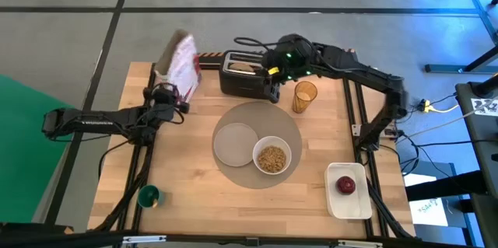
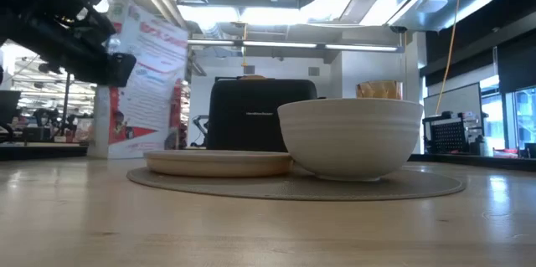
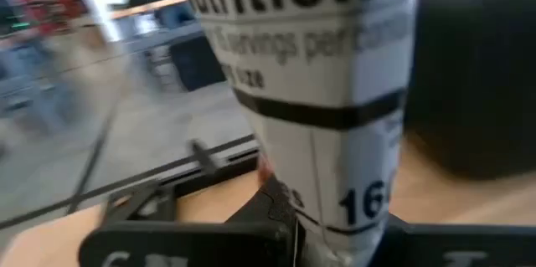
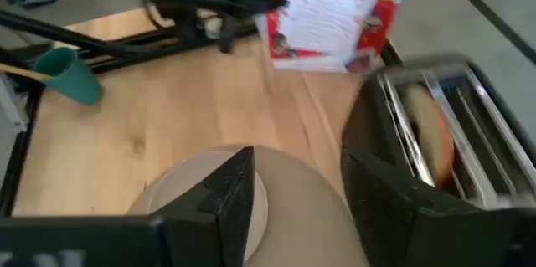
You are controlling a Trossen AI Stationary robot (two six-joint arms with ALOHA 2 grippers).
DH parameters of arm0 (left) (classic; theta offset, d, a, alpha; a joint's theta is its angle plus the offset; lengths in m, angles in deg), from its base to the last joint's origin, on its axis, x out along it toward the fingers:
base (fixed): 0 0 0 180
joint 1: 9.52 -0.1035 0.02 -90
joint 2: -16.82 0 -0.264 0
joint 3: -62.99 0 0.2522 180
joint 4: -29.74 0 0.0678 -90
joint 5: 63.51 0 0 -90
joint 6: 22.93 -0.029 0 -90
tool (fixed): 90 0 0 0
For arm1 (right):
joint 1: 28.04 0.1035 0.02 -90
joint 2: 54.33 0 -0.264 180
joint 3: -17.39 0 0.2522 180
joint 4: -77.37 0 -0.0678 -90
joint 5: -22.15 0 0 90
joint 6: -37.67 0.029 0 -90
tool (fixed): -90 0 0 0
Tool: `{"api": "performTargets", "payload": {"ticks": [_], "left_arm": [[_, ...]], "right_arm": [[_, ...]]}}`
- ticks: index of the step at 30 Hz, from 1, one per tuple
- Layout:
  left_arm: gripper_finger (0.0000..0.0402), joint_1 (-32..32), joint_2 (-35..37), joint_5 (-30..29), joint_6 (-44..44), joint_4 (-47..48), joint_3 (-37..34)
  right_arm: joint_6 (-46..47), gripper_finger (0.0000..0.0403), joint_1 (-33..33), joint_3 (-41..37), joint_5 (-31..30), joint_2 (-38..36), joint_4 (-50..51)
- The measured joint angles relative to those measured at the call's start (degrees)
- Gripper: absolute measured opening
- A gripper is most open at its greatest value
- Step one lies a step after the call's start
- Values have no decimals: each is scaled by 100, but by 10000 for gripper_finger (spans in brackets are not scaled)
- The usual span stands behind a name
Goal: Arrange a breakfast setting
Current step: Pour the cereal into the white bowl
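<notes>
1. Breakfast things sit on the big round grey mat (image 1: 257, 143) in the middle of the wooden table (image 1: 194, 193).
2. On the mat, the small grey plate (image 1: 235, 144) lies flat and bare.
3. Touching the plate's side, also on the mat, is the white bowl (image 1: 271, 155), with brown cereal in it.
4. Just past the mat's far edge stands the see-through amber cup (image 1: 304, 96), upright.
5. Beside that cup, past the mat's far edge, is the black toaster (image 1: 245, 75), with a round piece of bread (image 4: 429, 146) in one slot.
6. Well away from the mat, near the table's corner, the red apple (image 1: 345, 185) lies in a white tray (image 1: 350, 200).
7. My right gripper (image 1: 274, 91) hangs beside the toaster, above the mat's far edge, with its fingers (image 4: 224, 196) apart and nothing between them.
8. My left gripper (image 1: 173, 95) is away from the mat, on the toaster's other side, squeezed tight on a tilted cereal box (image 1: 179, 65).
9. A small green cup (image 1: 149, 196) stands far from the mat, near the table's edge.
</notes>
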Motion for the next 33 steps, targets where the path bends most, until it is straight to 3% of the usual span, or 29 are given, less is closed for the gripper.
{"api": "performTargets", "payload": {"ticks": [2,6,11,19,33], "left_arm": [[4,-126,1,343,-304,-206,-17],[18,-213,9,381,-920,-383,46],[67,-290,5,422,-1520,-299,190],[155,-317,73,409,-1658,-140,507],[227,-317,75,497,-1884,1254,2079]], "right_arm": [[227,156,-71,-842,-100,-397,-332],[975,148,-140,-2451,166,-1078,-1245],[1776,152,-133,-3522,179,-1973,-2249],[2004,171,-246,-3777,-193,-2449,-1857],[2334,175,-237,-3774,-36,-2514,-1821]]}}
